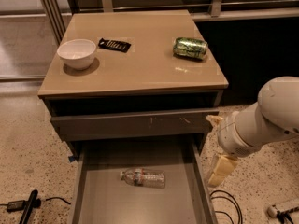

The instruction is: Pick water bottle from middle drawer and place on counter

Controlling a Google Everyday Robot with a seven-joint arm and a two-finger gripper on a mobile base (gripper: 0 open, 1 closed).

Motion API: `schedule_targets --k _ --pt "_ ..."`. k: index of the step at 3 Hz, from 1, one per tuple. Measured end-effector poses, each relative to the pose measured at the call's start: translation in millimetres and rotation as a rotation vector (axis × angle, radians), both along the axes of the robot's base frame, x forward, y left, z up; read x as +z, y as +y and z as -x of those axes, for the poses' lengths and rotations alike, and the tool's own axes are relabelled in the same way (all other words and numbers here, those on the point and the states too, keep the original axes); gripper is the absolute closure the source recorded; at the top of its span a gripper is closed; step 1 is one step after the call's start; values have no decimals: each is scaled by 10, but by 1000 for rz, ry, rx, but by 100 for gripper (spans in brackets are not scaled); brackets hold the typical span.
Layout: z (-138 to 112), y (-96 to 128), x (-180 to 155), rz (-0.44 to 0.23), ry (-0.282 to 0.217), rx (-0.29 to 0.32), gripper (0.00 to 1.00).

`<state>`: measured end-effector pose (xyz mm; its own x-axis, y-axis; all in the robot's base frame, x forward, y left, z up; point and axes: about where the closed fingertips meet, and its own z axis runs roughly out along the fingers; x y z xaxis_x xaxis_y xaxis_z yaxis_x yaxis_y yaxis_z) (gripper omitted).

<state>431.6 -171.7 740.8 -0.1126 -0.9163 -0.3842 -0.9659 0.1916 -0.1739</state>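
The water bottle (pixel 143 178) lies on its side on the flat bottom of the open middle drawer (pixel 100 199), its cap end to the left. The beige counter (pixel 140 66) tops the grey cabinet. My gripper (pixel 216 146) hangs just outside the drawer's right wall, right of and above the bottle. It is open and empty, with one pale finger (pixel 214 120) by the drawer front above and the other finger (pixel 221 170) lower down.
On the counter stand a white bowl (pixel 77 53), a black flat packet (pixel 114 45) and a green can (pixel 190 48) lying on its side. A grey drawer front (pixel 133 123) with scratches overhangs the open drawer. Cables (pixel 226 206) and a black tool (pixel 27 207) lie on the floor.
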Motion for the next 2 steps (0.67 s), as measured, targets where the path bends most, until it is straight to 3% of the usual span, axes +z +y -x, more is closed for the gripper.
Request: schedule_targets --k 1,2 --pt "-47 356 -563 -6 47 74 0" --pt "-101 518 -1055 -21 86 95 0"
